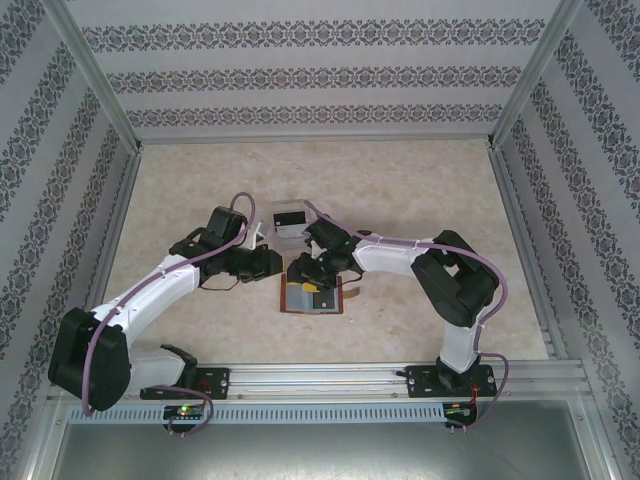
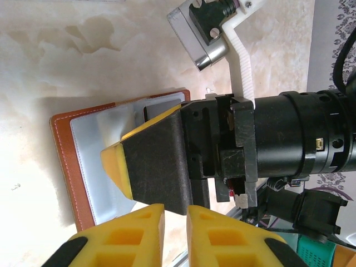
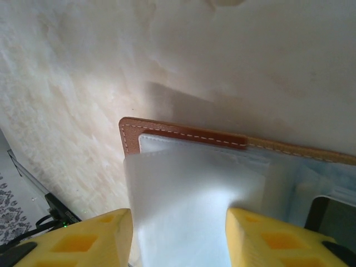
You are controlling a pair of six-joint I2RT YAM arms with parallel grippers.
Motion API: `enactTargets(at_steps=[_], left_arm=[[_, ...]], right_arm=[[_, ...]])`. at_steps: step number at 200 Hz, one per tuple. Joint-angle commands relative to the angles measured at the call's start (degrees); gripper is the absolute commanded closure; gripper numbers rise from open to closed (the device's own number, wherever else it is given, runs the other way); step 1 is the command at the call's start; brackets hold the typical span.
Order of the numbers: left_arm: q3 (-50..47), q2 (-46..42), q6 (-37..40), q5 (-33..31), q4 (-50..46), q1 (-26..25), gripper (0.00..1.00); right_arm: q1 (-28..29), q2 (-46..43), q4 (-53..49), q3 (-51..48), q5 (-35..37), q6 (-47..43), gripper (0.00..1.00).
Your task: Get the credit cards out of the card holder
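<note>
Two grippers meet over the open card holder (image 1: 310,298), just past the arm bases at table middle. The right gripper (image 3: 179,236), fingers parted, presses its grey-blue inside. At nine o'clock, the left gripper (image 2: 174,236) hangs nearly closed, empty.

My arms (image 1: 400,255) are white shells with black joints, purple cables (image 1: 240,200) looped along them; my fingers (image 2: 139,236) are yellow foam blocks.

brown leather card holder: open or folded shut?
Open: the brown leather card holder lies spread flat on the table, its pale grey-blue slotted inside facing up.
</note>
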Motion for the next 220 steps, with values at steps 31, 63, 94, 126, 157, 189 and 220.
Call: enactTargets(at_steps=[31,63,94,126,157,189,220], left_arm=[[0.84,0.44,0.92,0.97,-0.26,0.66,0.79],[1.21,0.99,1.14,0.42,-1.21,0.65,0.79],[0.85,1.83,0.48,-0.2,-0.86,0.44,0.74],[1.28,3.54,-0.36,-0.8,-0.82,-0.6,0.73],[2.01,5.37,-1.39,-1.34,0.05,-2.23,0.74],[3.07,8.14,-2.05,-1.85,1.07,-4.26,0.76],[4.6,12.03,-3.0,-2.7,1.94,-6.45,0.77]], right_arm=[[0.85,0.73,0.38,1.8,-0.28,-0.07,0.47],[0.84,0.06,0.91,1.55,0.14,0.25,0.47],[0.76,-1.85,0.79,1.12,0.91,0.25,0.49],[-0.33,-4.35,0.31,-0.55,1.76,0.08,0.5],[-2.24,-7.16,-0.69,-2.94,2.35,-0.79,0.51],[-4.35,-9.93,-2.58,-5.62,3.49,-1.91,0.53],[-5.8,-12.12,-4.08,-7.94,5.03,-3.03,0.54]])
